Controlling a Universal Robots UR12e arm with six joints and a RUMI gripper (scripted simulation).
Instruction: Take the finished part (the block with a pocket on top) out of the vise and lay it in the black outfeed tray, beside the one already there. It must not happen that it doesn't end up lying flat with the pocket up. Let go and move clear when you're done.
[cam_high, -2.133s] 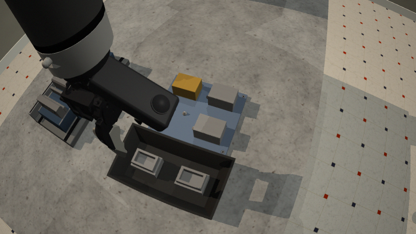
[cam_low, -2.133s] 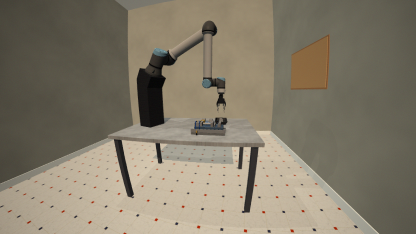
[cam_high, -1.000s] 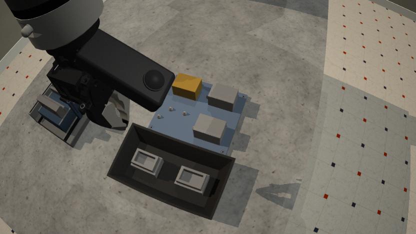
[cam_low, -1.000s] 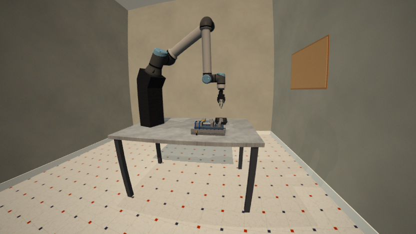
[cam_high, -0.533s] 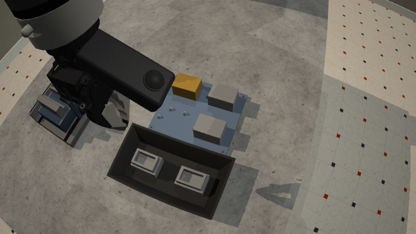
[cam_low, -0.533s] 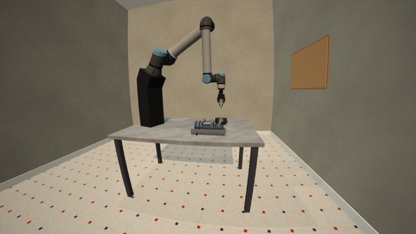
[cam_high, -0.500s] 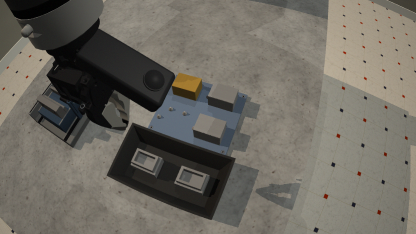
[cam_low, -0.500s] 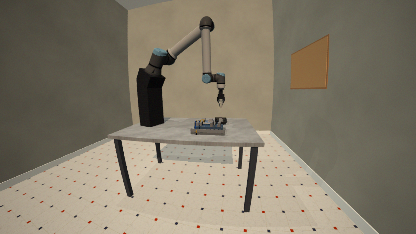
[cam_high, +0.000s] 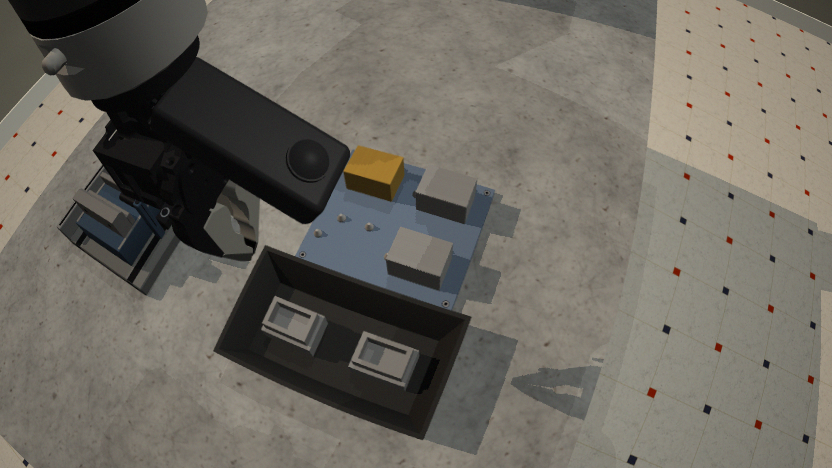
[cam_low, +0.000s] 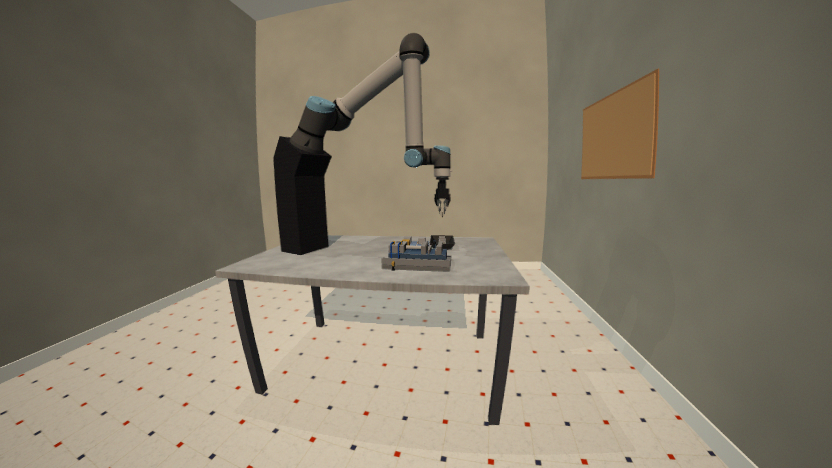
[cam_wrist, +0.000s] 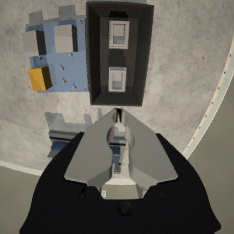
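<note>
Two grey blocks with a pocket on top lie side by side in the black outfeed tray (cam_high: 343, 337), one at its left (cam_high: 292, 323) and one at its right (cam_high: 384, 356). Both also show in the wrist view (cam_wrist: 119, 34) (cam_wrist: 117, 80). The vise (cam_high: 110, 229) stands at the far left, partly hidden by my arm; I see no block in its visible part. My gripper (cam_high: 232, 227) (cam_low: 442, 210) (cam_wrist: 118, 109) is shut and empty. It hangs well above the table, between the vise and the tray's near end.
A blue fixture plate (cam_high: 389, 232) behind the tray carries two plain grey blocks (cam_high: 446, 195) (cam_high: 418, 256), an orange block (cam_high: 374, 171) and three small pins. The table edge runs past the vise at the left.
</note>
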